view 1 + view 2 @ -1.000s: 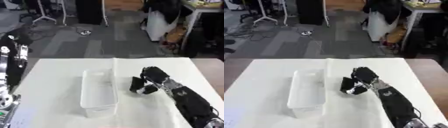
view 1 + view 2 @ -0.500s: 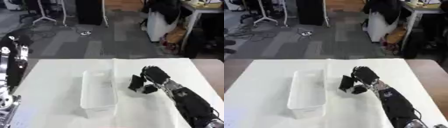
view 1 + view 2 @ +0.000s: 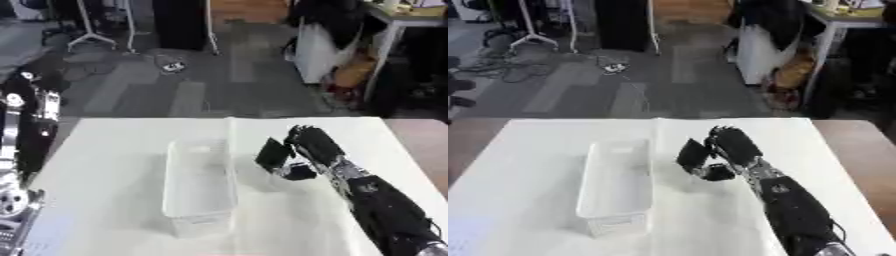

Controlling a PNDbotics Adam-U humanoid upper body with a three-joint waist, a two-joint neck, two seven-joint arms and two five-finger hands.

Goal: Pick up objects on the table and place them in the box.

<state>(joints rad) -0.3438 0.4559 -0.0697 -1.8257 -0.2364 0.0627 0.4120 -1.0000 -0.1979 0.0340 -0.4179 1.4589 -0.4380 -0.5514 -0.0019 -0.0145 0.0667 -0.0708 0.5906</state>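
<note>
Right hand (image 3: 308, 148) sits just right of the white box (image 3: 199, 186), fingers curled over a dark flat object (image 3: 271, 153) that stands tilted between fingers and thumb, its lower edge near the white table (image 3: 114, 170); whether it has cleared the surface cannot be told. The black forearm reaches in from the lower right. The box is long, narrow, open-topped, and appears empty, its long side facing the hand. Judged risks: the object is held by an edge and tilted, so it could pivot or slip out during the sideways carry; a low carry could knock it against the near wall of the box, and the light-looking box could slide or tip; releasing short of the rim would drop it on the table beside the box. The narrow opening leaves little margin if the object goes in crosswise. Left arm (image 3: 26, 125) stands upright at the left edge, well apart from the work; its hand is in view, held high. Beyond the table lie grey floor and office clutter, none of it touching the task.
</note>
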